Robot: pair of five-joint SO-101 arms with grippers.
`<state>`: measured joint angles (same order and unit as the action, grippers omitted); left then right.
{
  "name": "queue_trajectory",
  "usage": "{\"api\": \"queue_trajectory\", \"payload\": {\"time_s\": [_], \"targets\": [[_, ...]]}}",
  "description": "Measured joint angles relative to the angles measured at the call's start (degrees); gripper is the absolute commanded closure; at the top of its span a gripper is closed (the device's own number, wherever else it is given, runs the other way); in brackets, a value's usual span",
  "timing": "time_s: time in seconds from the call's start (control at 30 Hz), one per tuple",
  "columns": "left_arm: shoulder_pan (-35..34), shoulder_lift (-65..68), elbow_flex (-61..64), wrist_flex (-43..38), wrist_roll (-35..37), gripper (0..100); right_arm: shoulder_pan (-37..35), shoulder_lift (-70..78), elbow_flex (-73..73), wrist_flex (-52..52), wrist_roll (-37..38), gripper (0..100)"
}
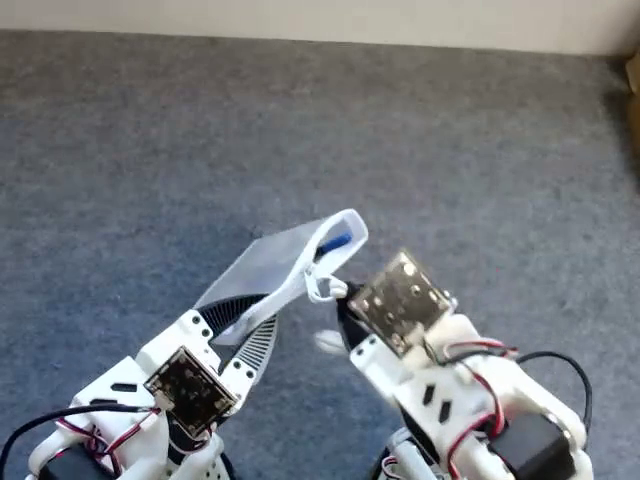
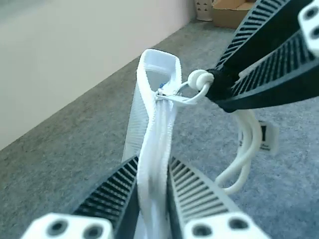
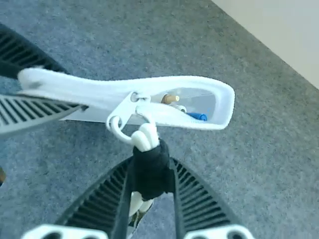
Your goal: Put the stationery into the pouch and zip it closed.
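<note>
A white translucent pouch [image 1: 290, 262] hangs above the grey carpet, held between both arms. My left gripper [image 2: 152, 199] is shut on the pouch [image 2: 149, 144] along its zipped end. My right gripper [image 3: 149, 169] is shut on the black tab and white knot of the zipper pull [image 3: 130, 115]. The slider sits partway along the zip. Beyond it the mouth of the pouch [image 3: 219, 97] gapes open, with a blue pen [image 3: 197, 116] and a wooden tip [image 3: 169, 98] inside. From above, the right gripper [image 1: 340, 295] is beside the zipper pull [image 1: 322, 288], and the left gripper [image 1: 245, 335] is at the pouch's near end.
Grey carpet [image 1: 450, 150] lies all round, with a pale wall along the far edge. A white cord loop with a label [image 2: 246, 144] dangles under the right gripper. A cardboard box [image 2: 229, 12] stands far off by the wall.
</note>
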<state>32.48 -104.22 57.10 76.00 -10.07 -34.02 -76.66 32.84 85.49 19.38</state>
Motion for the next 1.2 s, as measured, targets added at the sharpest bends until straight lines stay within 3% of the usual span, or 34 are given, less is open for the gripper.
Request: {"api": "queue_trajectory", "payload": {"time_s": [0.1,0.33,0.67,0.9,1.2], "targets": [[-0.44,0.09,0.00,0.00,-0.26,99,-0.09,-2.20,0.00,4.04,0.00,78.7],[0.00,-0.09,1.32,0.00,-0.26,99,0.00,-5.71,-5.98,11.78,0.00,78.7],[0.00,-0.09,1.32,0.00,-0.62,99,0.00,-5.45,-9.05,6.59,0.00,78.7],[0.00,-0.09,1.32,0.00,-0.62,99,-0.35,9.67,-11.60,4.22,0.00,78.7],[0.00,-0.09,1.32,0.00,-0.62,99,-6.77,19.60,-16.35,4.22,0.00,78.7]]}}
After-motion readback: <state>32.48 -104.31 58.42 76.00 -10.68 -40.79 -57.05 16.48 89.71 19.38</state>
